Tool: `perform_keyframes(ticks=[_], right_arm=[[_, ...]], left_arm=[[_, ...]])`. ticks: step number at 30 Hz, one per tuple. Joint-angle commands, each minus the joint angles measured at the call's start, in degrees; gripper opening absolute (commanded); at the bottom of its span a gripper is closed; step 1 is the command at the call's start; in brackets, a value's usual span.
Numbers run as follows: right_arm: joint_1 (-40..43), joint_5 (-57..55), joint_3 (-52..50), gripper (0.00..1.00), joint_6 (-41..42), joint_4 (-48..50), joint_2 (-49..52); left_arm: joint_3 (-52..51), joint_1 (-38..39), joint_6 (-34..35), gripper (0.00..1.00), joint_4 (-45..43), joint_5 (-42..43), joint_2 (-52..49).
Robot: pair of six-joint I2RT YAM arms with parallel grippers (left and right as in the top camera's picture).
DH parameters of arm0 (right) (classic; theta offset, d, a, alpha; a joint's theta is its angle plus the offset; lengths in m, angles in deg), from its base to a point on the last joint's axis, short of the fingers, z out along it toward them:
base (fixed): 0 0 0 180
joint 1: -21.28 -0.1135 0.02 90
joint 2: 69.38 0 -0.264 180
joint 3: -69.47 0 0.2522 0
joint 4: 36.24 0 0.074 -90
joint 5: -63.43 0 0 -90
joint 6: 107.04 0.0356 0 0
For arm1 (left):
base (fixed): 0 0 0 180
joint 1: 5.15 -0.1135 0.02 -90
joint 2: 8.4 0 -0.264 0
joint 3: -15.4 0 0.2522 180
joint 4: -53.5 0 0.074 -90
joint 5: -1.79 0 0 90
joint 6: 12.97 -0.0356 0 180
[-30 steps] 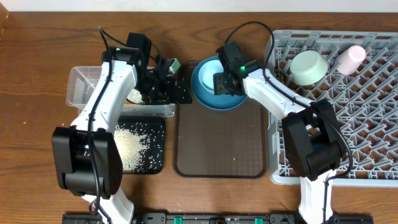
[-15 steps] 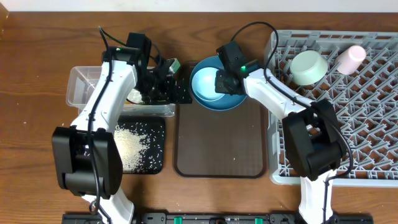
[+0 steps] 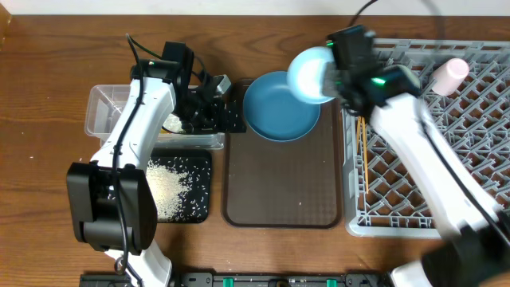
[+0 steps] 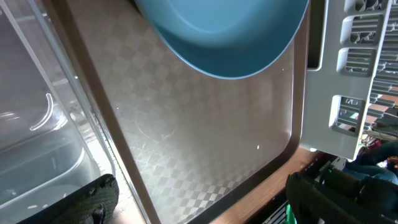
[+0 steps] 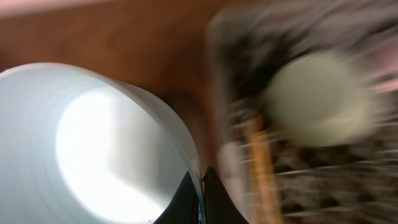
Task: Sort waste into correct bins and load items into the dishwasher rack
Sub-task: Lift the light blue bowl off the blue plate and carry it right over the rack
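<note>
Lifted off the blue bowl (image 3: 275, 112) where it sat a second ago, a pale bowl (image 3: 309, 74) now rides high at the far left corner of the dish rack (image 3: 478, 191), the right gripper (image 5: 200, 196) pinched shut on its thin rim and the whole right arm blurred by its swing. Loading looks well under way: a pink cup (image 3: 453, 72) lies in the far part of the rack, a mint bowl (image 5: 320, 109) sits near it in the blurred wrist view, and chopsticks (image 3: 360, 159) appear to lie along the rack's left edge. The blue bowl rests on the far end of the brown tray (image 3: 283, 191), not yet loaded. On the left, rice (image 3: 163, 187) lies heaped in the black tray (image 3: 199, 209), and something yellowish shows in the clear tub (image 3: 103, 108), partly hidden. The left gripper (image 3: 221, 105) hangs between tub and brown tray, jaws wide apart and empty. Upright pegs and the dishes already racked look like the main obstacles to setting the pale bowl down.
</note>
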State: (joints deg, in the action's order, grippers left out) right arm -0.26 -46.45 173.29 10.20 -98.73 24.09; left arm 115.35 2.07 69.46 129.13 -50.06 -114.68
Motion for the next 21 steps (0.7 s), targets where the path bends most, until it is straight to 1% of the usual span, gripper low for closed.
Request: perform_keyframes(ticks=[1, 5, 8, 15, 19, 21], right_arm=[[2.60, -20.68, 0.96, 0.01, -6.40, -2.56, -5.66], [7.13, -40.92, 0.96, 0.01, -9.73, -3.85, -8.72], [12.74, -49.48, 0.94, 0.01, -10.19, -3.74, -8.70], [27.04, -49.44, 0.94, 0.01, -10.19, -3.72, -6.91], [33.70, -42.86, 0.94, 0.01, -10.21, -3.74, -5.49], [36.89, -36.54, 0.94, 0.01, -10.51, -3.72, -4.81]], left_arm=[[1.05, -0.15, -0.74, 0.90, 0.15, -2.01, 0.83], [1.05, -0.15, -0.76, 0.89, 0.17, -2.01, 0.83], [1.05, -0.15, -0.74, 0.89, 0.17, -2.01, 0.85], [1.05, -0.15, -0.74, 0.90, 0.15, -2.01, 0.83], [1.05, -0.15, -0.74, 0.90, 0.17, -2.01, 0.85], [1.05, -0.15, -0.76, 0.89, 0.17, -2.01, 0.83]])
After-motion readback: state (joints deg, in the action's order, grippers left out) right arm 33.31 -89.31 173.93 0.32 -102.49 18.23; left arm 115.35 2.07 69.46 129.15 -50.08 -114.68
